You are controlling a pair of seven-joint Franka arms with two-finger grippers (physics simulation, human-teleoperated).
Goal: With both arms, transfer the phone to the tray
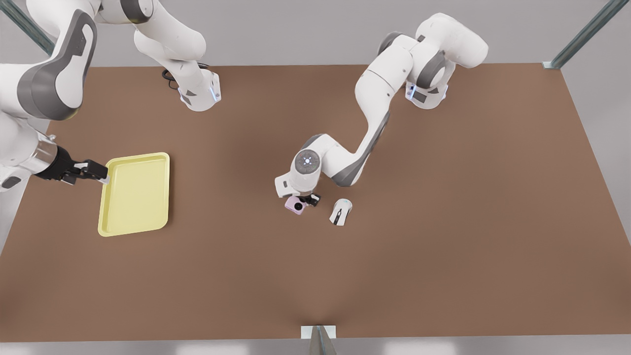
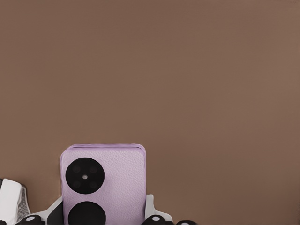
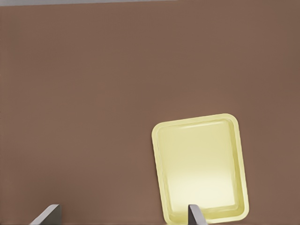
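Note:
The pale pink phone is held just off the brown table near the middle, its two black camera circles facing up. My left gripper holds it. In the left wrist view the fingers press against both long sides of the phone, so the gripper is shut on it. The pale yellow tray sits flat at the front view's left. My right gripper hovers at the tray's outer edge, open, its fingertips wide apart above the near rim of the tray.
A white computer mouse with a dark stripe lies just to the front view's right of the phone, close to the left gripper; its edge shows in the left wrist view. The arm bases stand at the table's far side.

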